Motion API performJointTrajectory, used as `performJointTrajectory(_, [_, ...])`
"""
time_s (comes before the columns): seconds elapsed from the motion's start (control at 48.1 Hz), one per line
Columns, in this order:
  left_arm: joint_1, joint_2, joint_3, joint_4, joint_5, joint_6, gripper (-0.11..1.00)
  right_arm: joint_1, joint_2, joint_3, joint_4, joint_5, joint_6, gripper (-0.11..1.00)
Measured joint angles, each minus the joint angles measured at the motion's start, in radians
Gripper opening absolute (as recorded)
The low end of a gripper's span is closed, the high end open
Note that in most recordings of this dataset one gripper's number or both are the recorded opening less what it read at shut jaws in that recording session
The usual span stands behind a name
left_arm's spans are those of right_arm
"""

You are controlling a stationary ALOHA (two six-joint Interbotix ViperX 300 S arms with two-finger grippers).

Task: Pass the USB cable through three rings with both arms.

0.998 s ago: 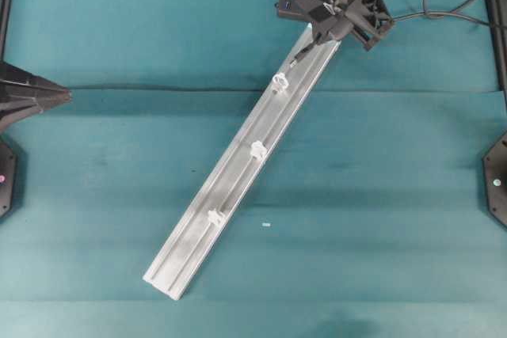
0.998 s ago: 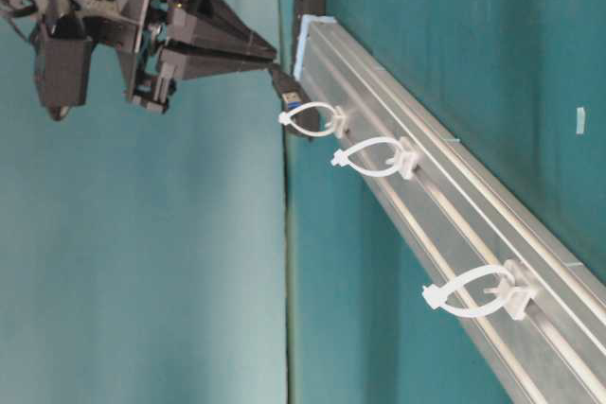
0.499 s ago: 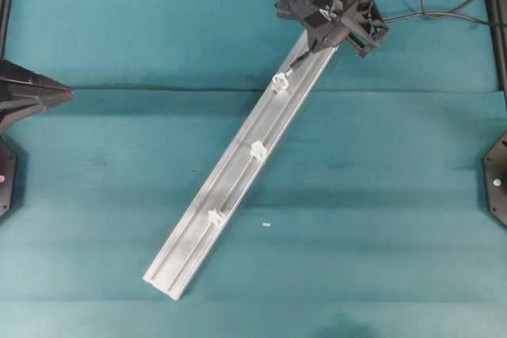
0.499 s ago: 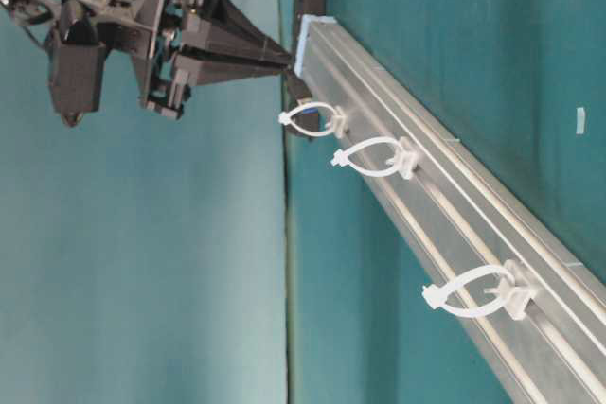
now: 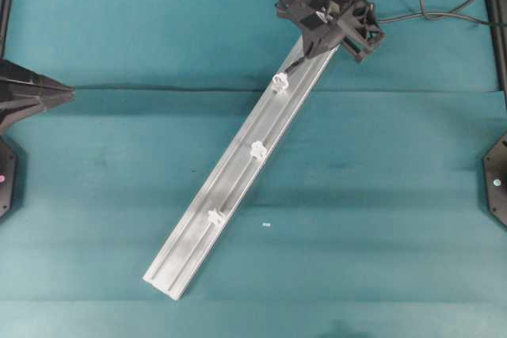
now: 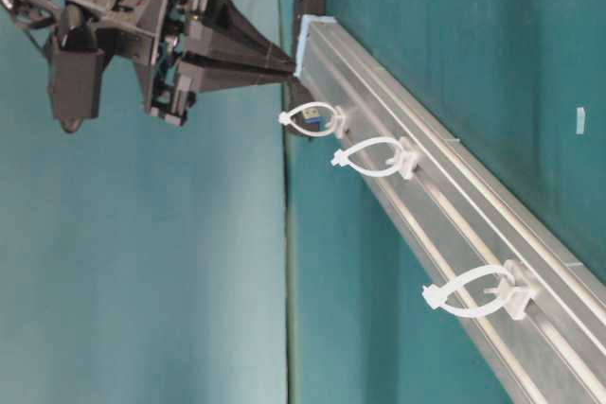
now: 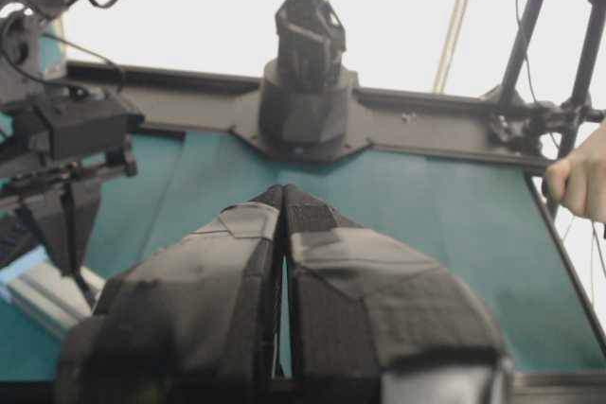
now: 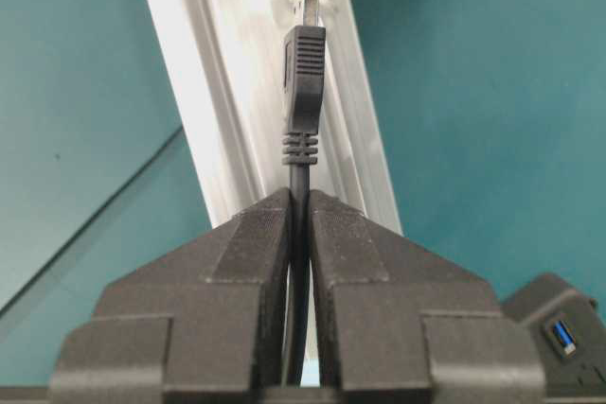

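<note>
Scene: teal cloth table [image 5: 95, 164], rail [image 5: 230, 187] as my landmark | Change: my right gripper [image 8: 297, 198], pinching the USB cable [image 8: 302, 92], had advanced; plug tip now entered the first ring [image 6: 311, 117] at the rail's far end | Left gripper [image 7: 283, 198] closed, empty, far from rail | Two rings remained.

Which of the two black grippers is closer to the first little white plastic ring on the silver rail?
Right gripper holds the cable just short of that ring; the left gripper sits far off.

No text, label, brand, number or sign can be read in any view; nothing legible stands on the rail [image 5: 238, 172], the cable [image 8: 303, 82] or the surface [image 5: 380, 195].
</note>
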Motion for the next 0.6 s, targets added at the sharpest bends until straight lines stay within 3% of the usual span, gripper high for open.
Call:
performJointTrajectory(0.354, [0.000, 0.000, 0.002, 0.000, 0.000, -0.003, -0.01, 0.026, 0.011, -0.002, 0.012, -0.015, -0.002, 0.07])
performJointTrajectory(0.603, [0.005, 0.023, 0.000, 0.000, -0.011, -0.115, -0.01, 0.040, 0.012, -0.002, 0.046, -0.014, -0.002, 0.07])
